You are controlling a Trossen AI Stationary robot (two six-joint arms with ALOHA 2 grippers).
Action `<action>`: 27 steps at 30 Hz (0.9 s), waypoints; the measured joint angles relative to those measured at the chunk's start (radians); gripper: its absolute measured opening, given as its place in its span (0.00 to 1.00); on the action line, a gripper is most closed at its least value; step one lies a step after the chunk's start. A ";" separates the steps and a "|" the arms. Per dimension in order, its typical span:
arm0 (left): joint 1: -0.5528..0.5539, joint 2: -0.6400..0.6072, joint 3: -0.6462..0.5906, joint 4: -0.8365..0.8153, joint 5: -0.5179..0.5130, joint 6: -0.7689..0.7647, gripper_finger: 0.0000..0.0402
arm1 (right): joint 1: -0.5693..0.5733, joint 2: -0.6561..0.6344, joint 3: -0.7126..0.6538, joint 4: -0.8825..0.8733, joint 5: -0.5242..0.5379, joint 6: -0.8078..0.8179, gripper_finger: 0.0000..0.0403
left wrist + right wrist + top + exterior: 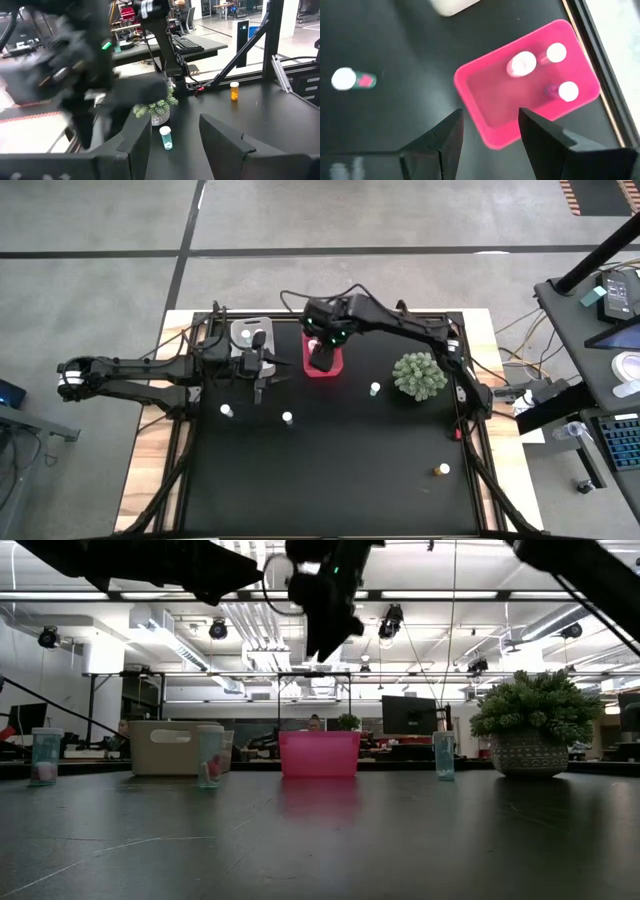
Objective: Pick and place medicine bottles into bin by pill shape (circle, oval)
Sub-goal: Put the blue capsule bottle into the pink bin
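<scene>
The red bin (338, 368) stands at the table's far middle and holds three white-capped bottles (522, 64). My right gripper (487, 132) is open and empty, hovering above the red bin; it also shows in the high view (322, 352) and the low view (325, 625). The clear bin (250, 335) stands left of the red one. My left gripper (262, 388) is open and empty just near of the clear bin, pointing toward a bottle (165, 137) farther right. Other bottles stand upright on the table (227, 410), (287, 417), and an amber one (441, 470) at the near right.
A green spiky plant in a pot (419, 375) stands right of the red bin, close to the right of the bottle (375, 388). The right arm (400, 325) reaches across the far edge. Desks and equipment stand beyond the table's right side.
</scene>
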 joint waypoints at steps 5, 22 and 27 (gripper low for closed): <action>-0.004 -0.001 0.000 0.000 0.000 -0.039 0.38 | 0.079 -0.115 -0.131 0.022 0.051 0.008 0.43; -0.048 -0.002 0.000 0.036 0.000 -0.101 0.38 | 0.275 -0.678 -1.072 0.801 0.119 0.022 0.35; -0.086 -0.002 0.000 0.017 0.000 -0.199 0.38 | 0.304 -0.765 -1.288 1.061 0.119 -0.027 0.34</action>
